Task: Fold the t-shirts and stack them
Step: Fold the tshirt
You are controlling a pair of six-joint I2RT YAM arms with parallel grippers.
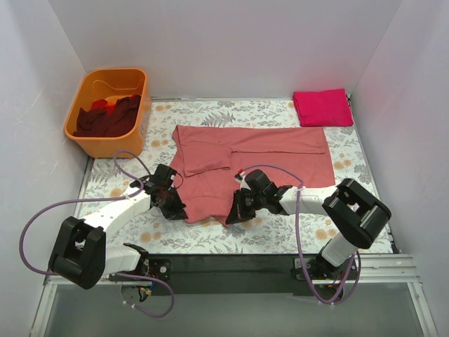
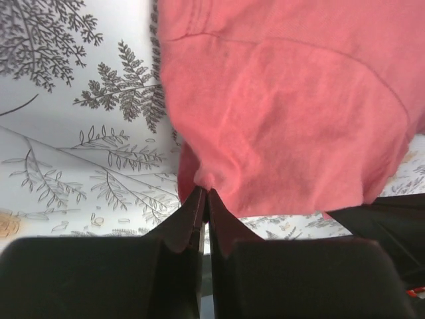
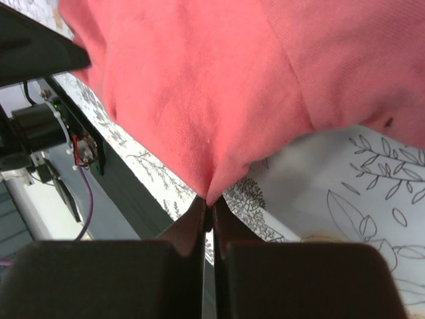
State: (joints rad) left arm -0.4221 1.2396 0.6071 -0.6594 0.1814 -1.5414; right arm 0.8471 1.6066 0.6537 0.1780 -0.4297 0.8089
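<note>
**Top external view.** The salmon-pink t-shirt lies spread across the middle of the floral-covered worktop, with its long side running from 9 to 3 o'clock. A narrower part hangs toward 6 o'clock, and one flap is folded over on the 9 o'clock half. The left fingers sit at the shirt's near edge on the 9 o'clock side. The right fingers sit at the same edge, just toward 3 o'clock. A folded magenta t-shirt lies at the 1 o'clock corner, well apart from the spread shirt. An orange tub stands at 10 o'clock, off the worktop's corner, and holds dark maroon and red t-shirts.

**Left wrist view.** The left fingers are pressed together, and a small pinch of the salmon-pink t-shirt is caught at their tips. The cloth fans out from there toward 12 and 2 o'clock. The leaf-printed cover shows from 9 to 11 o'clock.

**Right wrist view.** The right fingers are clamped tight on a pointed tuck of the salmon-pink t-shirt. The cloth rises from the pinch and fills the upper frame. The cover shows at 3 to 4 o'clock. Black parts of the other arm and a purple cable appear at 9 to 10 o'clock.
</note>
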